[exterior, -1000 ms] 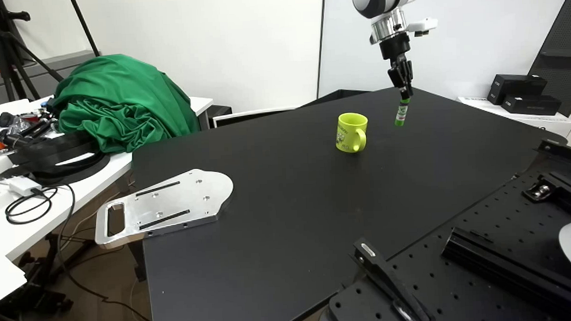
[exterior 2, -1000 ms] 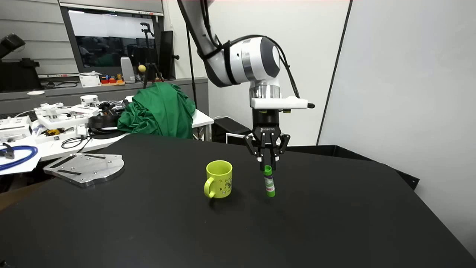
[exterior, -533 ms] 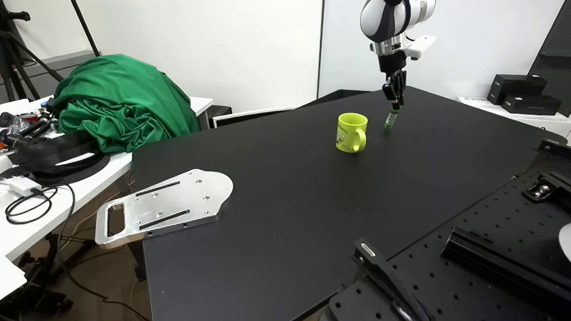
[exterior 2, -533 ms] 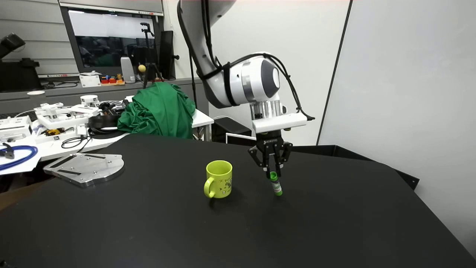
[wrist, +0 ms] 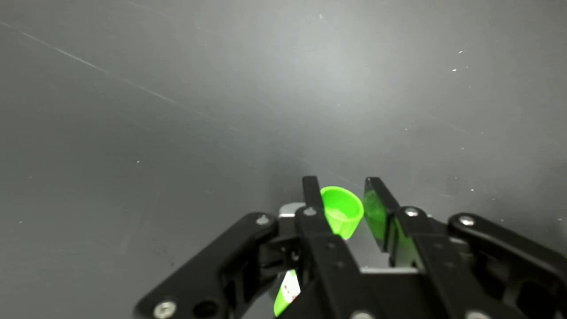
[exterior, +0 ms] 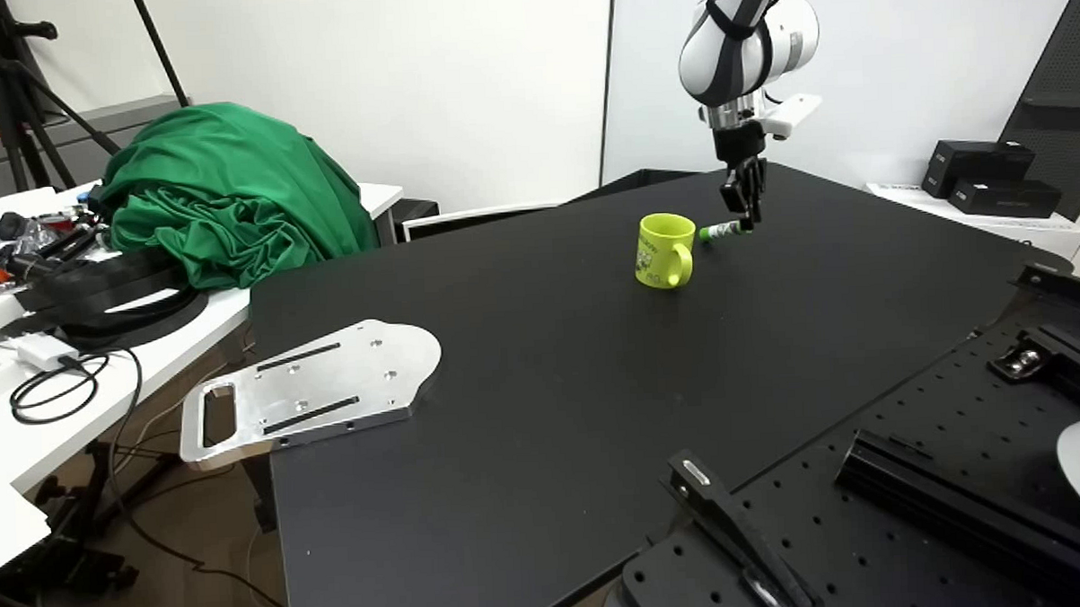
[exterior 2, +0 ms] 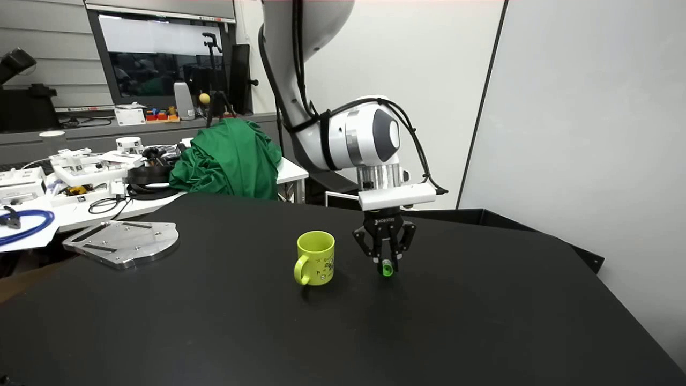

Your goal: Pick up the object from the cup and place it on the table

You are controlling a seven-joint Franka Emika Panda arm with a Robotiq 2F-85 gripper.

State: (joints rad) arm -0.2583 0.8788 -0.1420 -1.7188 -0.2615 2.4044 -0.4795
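Near cup (exterior 2: pixel 315 259), I've the gripper (wrist: pixel 341 189) slightly parted, apparently clamping the green stick; green stick (exterior: pixel 723 231) looks flat on table (exterior 2: pixel 278 338) between fingers (wrist: pixel 384 196); likely so it can't roll.

Arm (exterior 2: pixel 338 140) is white with black cables (exterior 2: pixel 298 53); rounded joint (exterior 2: pixel 365 135) wears grey cap (exterior 2: pixel 382 134) at three o'clock; black gripper (exterior 2: pixel 387 266) bears white lettering (exterior 2: pixel 385 221).

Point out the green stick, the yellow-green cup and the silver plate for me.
Green stick (exterior: pixel 725 230), in an exterior view, on its printed label.
Yellow-green cup (exterior 2: pixel 315 259), in an exterior view, on its outer wall.
Silver plate (exterior: pixel 331 377), in an exterior view, on its top face.
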